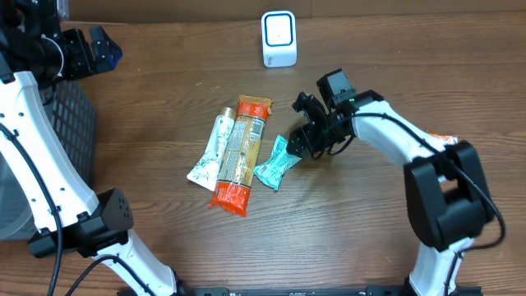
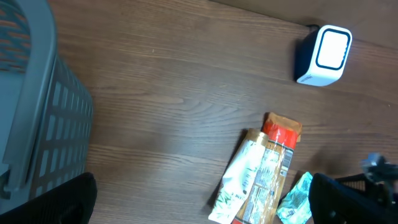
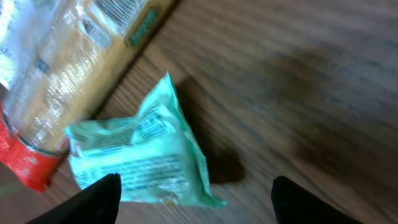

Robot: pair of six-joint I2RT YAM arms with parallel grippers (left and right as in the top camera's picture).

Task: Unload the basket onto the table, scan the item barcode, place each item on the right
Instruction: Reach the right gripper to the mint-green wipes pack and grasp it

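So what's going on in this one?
The right arm's fingers are down at the teal packet. They stand open with the packet between them and have not closed on it. The packet lies mid-table beside a long orange packet and a white pouch. The left arm's fingers hang open and empty near the grey basket. The white scanner stands at the far edge with nothing in front of it.

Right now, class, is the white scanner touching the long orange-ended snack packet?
Apart. The overhead view shows a strip of bare table between the scanner and the packet's nearest end. The left wrist view shows the same gap.
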